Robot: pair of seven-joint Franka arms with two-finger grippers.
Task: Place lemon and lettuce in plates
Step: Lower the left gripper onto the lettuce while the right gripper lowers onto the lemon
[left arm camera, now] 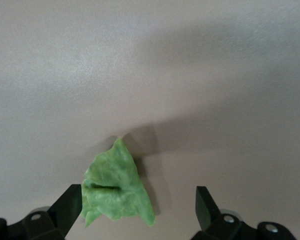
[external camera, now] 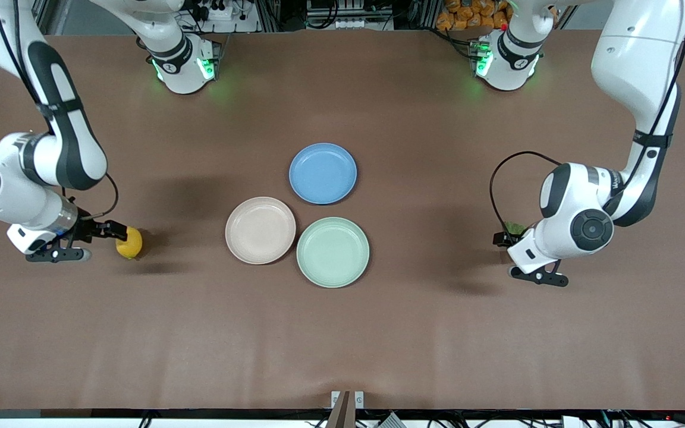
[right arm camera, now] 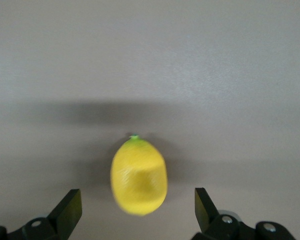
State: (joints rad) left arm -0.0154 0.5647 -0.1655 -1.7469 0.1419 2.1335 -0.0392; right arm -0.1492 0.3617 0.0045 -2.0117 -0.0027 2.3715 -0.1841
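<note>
The yellow lemon [external camera: 129, 242] [right arm camera: 138, 176] lies on the brown table toward the right arm's end. My right gripper [external camera: 104, 242] [right arm camera: 136, 197] is well above it and open, its fingers not yet down around the fruit. The green wrinkly lettuce [external camera: 515, 227] [left arm camera: 115, 187] lies toward the left arm's end, mostly hidden by the arm in the front view. My left gripper [external camera: 525, 259] [left arm camera: 138, 197] hangs open over it, one finger close to the leaf's edge. The beige-pink plate [external camera: 260, 230] and the mint green plate [external camera: 333, 252] sit side by side mid-table, both bare.
A blue plate [external camera: 323, 173] lies next to the two plates, farther from the front camera. The brown table [external camera: 342, 333] stretches bare between each gripper and the plates. The arm bases stand along the table's edge farthest from the front camera.
</note>
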